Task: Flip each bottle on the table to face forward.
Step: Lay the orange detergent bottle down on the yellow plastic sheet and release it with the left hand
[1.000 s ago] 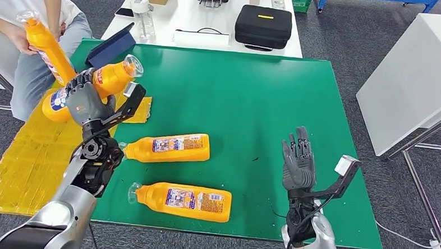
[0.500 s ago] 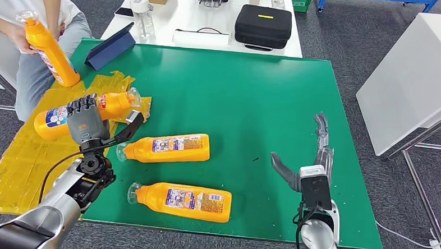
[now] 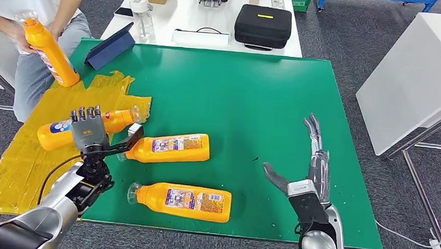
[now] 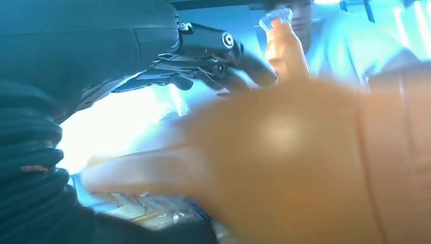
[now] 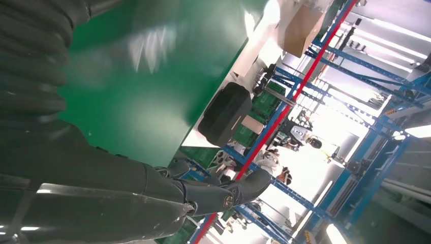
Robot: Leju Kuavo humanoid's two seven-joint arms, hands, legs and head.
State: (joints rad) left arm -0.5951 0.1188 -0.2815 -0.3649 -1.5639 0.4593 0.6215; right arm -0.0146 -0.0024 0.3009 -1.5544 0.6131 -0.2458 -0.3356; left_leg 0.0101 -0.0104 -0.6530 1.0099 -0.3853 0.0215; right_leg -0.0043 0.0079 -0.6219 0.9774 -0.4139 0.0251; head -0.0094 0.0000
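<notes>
The left hand [image 3: 87, 131] releases one bottle [image 3: 58, 133] on the yellow sheet [image 3: 20, 160], right hand [image 3: 309, 170] fingers spread; two bottles [image 3: 169, 147] await on the bench [image 3: 236, 91].

Arms: silver metal shells, black joints with exposed black cables.
Left robot hand [image 3: 87, 131]: dark grey, stubby dark fingers, black camera bracket alongside.
Right robot hand [image 3: 309, 167]: dark grey, slim fingers, thick thumb.
Wrist covers: grey, ribbed.
</notes>
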